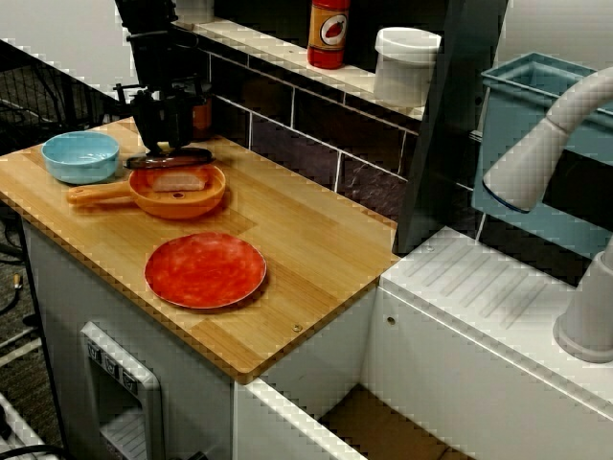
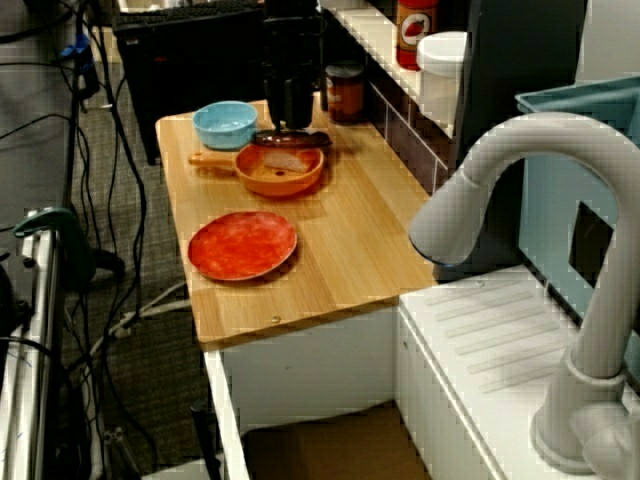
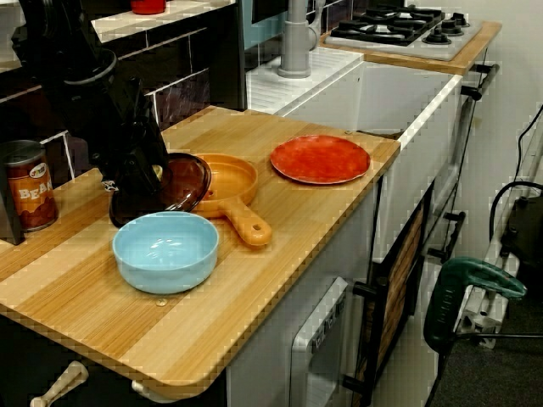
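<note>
Orange pan (image 1: 197, 205), dark brown lid (image 3: 174, 186)

**Bowl, plate and can on the worktop**

A light-blue bowl (image 1: 80, 156) sits empty near the end of the wooden worktop (image 1: 316, 240) farthest from the grey faucet (image 1: 541, 144). A red plate (image 1: 205, 269) lies flat near the front edge, well apart from the bowl. A beans can (image 3: 30, 186) stands upright at the back edge, by the tiles. On the ledge above stand a red bottle (image 1: 329, 33) and a white tub (image 1: 406, 65).
</note>
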Action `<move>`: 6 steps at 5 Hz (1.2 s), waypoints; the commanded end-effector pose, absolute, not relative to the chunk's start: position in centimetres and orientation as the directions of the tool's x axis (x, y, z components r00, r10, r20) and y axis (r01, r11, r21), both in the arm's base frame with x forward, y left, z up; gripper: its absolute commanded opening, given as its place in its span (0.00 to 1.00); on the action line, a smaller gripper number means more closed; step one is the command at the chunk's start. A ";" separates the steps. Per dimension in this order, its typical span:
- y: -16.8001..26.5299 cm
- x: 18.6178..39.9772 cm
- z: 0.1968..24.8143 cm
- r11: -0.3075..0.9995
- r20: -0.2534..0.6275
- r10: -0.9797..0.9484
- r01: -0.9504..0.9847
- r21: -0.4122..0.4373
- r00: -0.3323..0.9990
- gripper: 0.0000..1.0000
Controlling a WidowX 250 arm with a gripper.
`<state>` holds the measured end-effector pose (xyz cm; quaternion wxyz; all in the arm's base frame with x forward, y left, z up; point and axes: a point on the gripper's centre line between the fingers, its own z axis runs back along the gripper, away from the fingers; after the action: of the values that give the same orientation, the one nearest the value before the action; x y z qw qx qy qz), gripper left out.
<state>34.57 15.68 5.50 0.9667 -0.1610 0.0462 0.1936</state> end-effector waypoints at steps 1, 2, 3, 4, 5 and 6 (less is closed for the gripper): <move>16.3 34.3 8.0 0.885 -0.064 0.362 -0.365 -0.288 0.930 0.00; 15.8 34.0 9.1 0.896 -0.041 0.352 -0.349 -0.276 0.935 0.00; 15.6 33.3 10.4 0.896 -0.032 0.349 -0.344 -0.282 0.936 0.00; 14.6 32.2 11.1 0.901 -0.021 0.336 -0.328 -0.283 0.942 0.00; 13.3 31.2 11.4 0.912 -0.016 0.317 -0.309 -0.271 0.948 0.00; 12.4 30.2 11.3 0.923 -0.006 0.307 -0.299 -0.244 0.952 0.00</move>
<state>29.98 12.12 8.86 0.9775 -0.1353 0.0212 0.1603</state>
